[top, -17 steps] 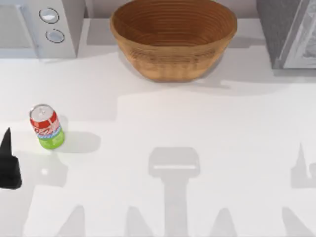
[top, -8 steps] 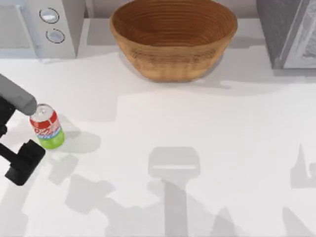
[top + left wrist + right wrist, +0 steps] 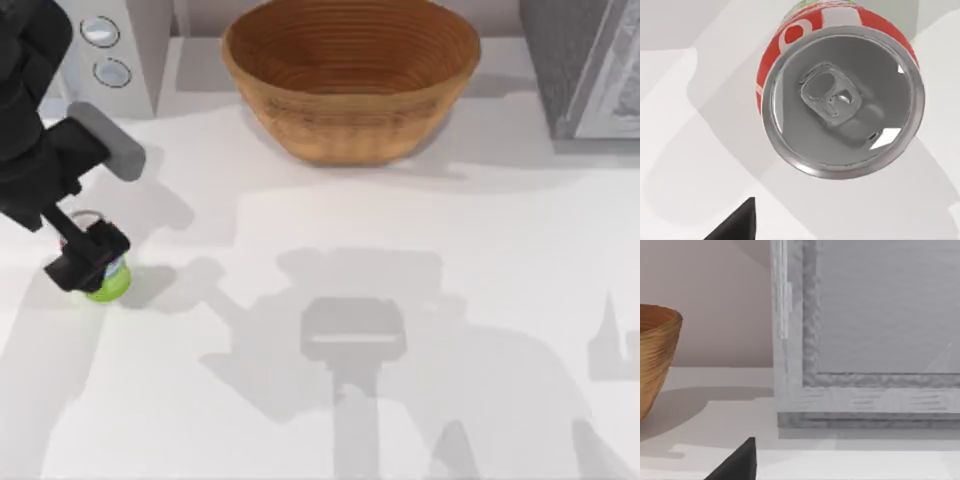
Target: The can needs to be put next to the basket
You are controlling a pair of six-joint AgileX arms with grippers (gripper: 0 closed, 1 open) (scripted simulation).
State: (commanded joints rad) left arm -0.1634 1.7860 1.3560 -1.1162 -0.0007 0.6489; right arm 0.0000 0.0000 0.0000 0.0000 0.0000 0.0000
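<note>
Left arm has swung in since a second ago, and the left gripper (image 3: 88,258) now hangs over the can (image 3: 108,282), standing near the worktop's left edge, well apart from the basket (image 3: 350,80). Can't tell its jaws' state. Probably light, stiff, slick: pinch the sides mid-height, gently.

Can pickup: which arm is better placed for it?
Left. Its end effector hangs directly above the upright can at the table's left, with the can's silver top right below its wrist camera. The basket sits farther back.
</note>
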